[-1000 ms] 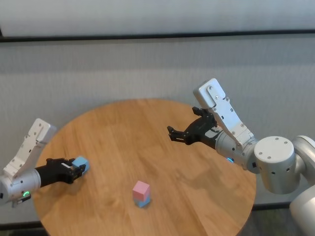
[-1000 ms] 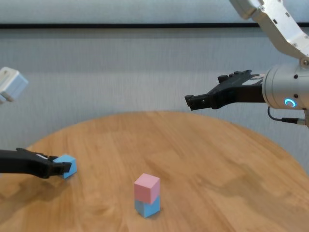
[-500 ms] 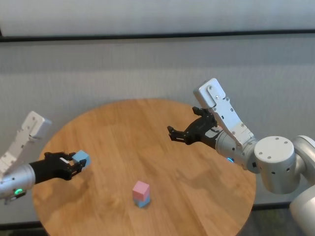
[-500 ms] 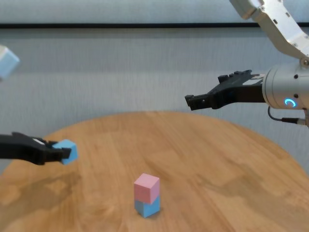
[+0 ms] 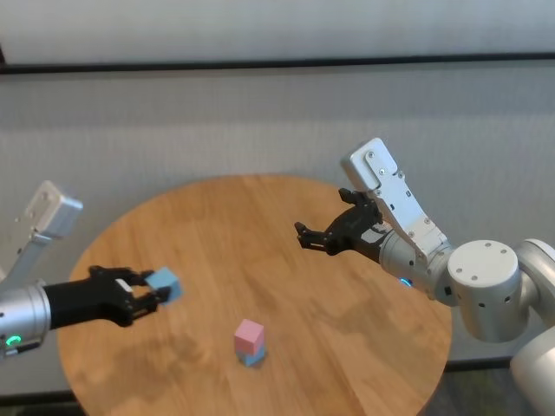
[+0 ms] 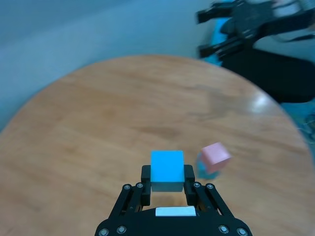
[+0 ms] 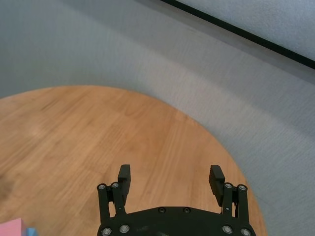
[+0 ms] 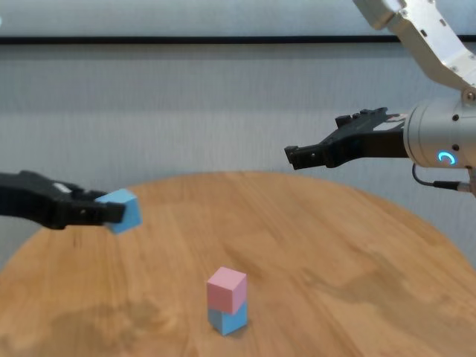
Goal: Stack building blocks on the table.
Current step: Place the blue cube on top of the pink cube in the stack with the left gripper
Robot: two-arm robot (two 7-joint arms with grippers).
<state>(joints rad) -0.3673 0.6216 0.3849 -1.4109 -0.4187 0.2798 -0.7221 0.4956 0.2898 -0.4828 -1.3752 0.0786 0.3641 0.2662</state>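
Note:
A pink block [image 5: 250,333] sits on top of a light blue block [image 5: 251,356] near the front middle of the round wooden table [image 5: 260,234]; the same stack shows as the pink block [image 8: 226,288] on the blue block [image 8: 228,319]. My left gripper [image 5: 153,290] is shut on a second light blue block [image 5: 165,282], held in the air to the left of the stack and well above the table. The left wrist view shows this held block [image 6: 167,169] between the fingers, with the pink block [image 6: 215,155] beyond. My right gripper [image 5: 305,237] hangs open and empty over the table's far right.
A grey wall [image 5: 260,121] stands close behind the table. The table's edge [image 8: 416,223] curves round on the right under my right arm.
My left gripper has lifted the light blue block off the table and carried it up and to the right, toward the stack. The right arm has not moved.

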